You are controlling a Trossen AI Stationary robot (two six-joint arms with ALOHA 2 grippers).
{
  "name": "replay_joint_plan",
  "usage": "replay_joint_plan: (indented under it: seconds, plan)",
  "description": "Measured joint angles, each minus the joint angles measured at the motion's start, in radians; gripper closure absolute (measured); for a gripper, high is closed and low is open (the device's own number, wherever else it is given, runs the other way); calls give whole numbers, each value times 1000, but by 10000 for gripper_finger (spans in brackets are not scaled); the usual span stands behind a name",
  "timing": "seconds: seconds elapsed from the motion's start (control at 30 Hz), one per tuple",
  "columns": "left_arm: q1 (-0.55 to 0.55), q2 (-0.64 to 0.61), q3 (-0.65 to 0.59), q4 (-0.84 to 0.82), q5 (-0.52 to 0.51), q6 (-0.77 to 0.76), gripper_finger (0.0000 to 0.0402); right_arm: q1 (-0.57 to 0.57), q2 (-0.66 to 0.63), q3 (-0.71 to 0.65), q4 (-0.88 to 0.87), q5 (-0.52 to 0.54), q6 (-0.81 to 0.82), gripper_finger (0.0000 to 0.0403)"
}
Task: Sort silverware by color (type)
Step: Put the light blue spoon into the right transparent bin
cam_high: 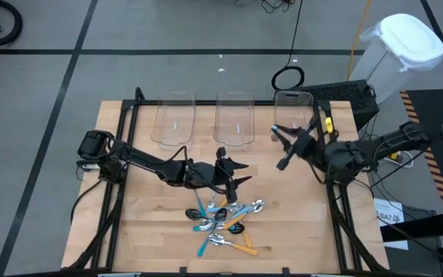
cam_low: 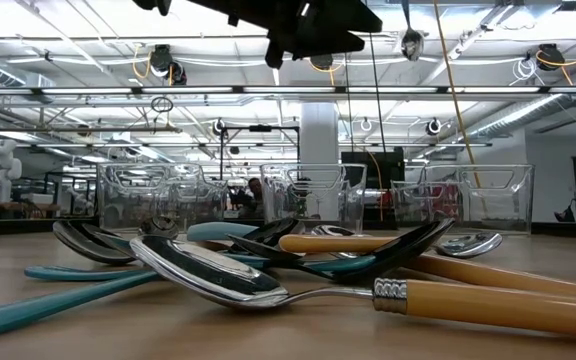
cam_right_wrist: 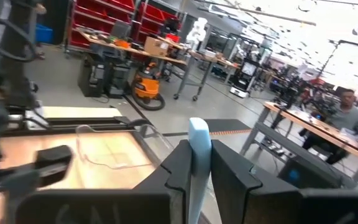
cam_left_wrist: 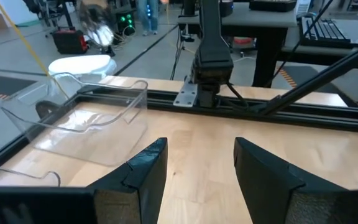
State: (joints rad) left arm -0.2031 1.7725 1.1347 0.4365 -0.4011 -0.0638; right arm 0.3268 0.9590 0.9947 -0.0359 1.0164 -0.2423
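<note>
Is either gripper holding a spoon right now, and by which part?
Yes. The right gripper, raised near the right-hand clear bin, is shut on the handle of a light-blue spoon. The left gripper is open and empty above the spoon pile.

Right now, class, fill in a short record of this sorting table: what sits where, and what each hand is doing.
Surface: wooden table
Bins: three clear plastic bins in a row along the far edge; nothing visible inside them
Spoon pile: mixed spoons overlapping near the front centre, with teal, orange and light-blue handles
Left hand: open and holding nothing, above the table just behind the pile
Right hand: shut on a light-blue handle, raised near the rightmost bin
Sorting progress: pile largely unsorted
</note>
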Motion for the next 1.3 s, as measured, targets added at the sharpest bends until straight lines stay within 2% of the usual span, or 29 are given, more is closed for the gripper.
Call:
replay_joint_plan:
  seconds: [0.1, 0.43, 1.2, 1.3]
  plan:
    - [0, 0, 0, 1, 0, -1, 218, -31, -32, 0, -38, -1, 15, 363]
    - [0, 0, 0, 1, 0, -6, 218, -168, -96, 0, -147, -103, 93, 363]
    - [-1, 1, 0, 1, 4, -18, 218, -589, -96, 0, -358, -439, 234, 363]
    - [-1, 1, 0, 0, 7, -19, 218, -624, -87, 0, -373, -446, 242, 363]
